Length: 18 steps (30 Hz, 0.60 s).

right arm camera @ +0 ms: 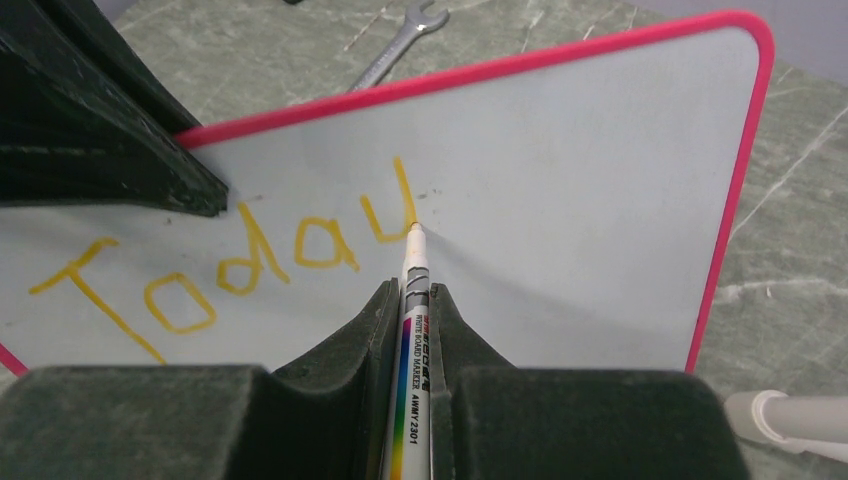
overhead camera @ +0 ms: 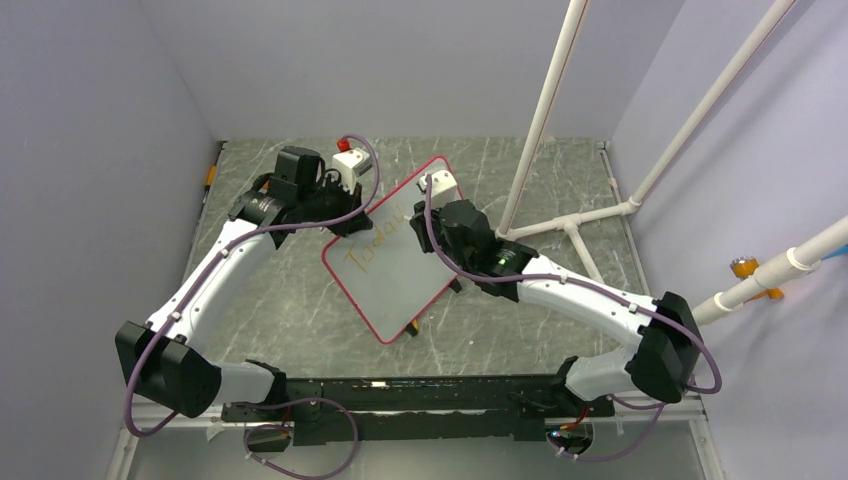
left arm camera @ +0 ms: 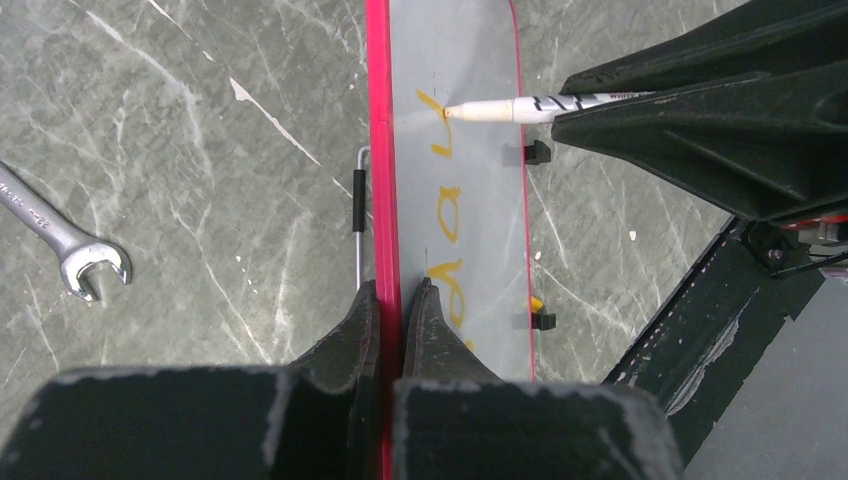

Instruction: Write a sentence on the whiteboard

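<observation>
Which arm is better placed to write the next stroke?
Right: the right gripper holds the marker, tip on the whiteboard at the last letter of the sentence. The left gripper is clamped on the board's edge.

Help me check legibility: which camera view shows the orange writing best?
The right wrist view: the writing faces the camera, readable as "Toda" plus an unfinished stroke at the marker tip. The left wrist view sees it foreshortened; the top view shows it tiny.
</observation>
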Tool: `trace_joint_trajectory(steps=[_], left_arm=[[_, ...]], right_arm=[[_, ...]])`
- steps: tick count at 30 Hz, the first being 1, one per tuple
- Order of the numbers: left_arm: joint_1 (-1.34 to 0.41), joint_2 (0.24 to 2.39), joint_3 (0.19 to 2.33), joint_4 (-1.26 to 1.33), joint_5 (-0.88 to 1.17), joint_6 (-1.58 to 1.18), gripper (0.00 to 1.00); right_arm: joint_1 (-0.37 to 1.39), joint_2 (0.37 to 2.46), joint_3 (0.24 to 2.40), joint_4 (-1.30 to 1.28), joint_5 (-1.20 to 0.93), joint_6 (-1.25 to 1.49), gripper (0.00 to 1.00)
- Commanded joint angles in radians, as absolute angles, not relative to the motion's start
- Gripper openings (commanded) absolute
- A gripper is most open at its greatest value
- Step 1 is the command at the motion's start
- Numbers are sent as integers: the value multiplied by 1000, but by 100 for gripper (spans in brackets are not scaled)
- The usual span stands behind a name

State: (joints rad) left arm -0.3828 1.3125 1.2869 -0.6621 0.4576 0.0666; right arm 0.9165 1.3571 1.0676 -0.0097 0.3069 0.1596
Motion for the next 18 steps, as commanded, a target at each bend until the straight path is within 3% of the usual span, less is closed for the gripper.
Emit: trace_joint_trajectory(steps=[1, 18], left_arm=[[-389, 1304, 1279, -706, 362, 196, 0], [-388, 1305, 1278, -706, 359, 197, 0]], right_arm=[[914, 1341, 1017, -30, 262, 183, 0], [933, 1308, 948, -36, 200, 232, 0]])
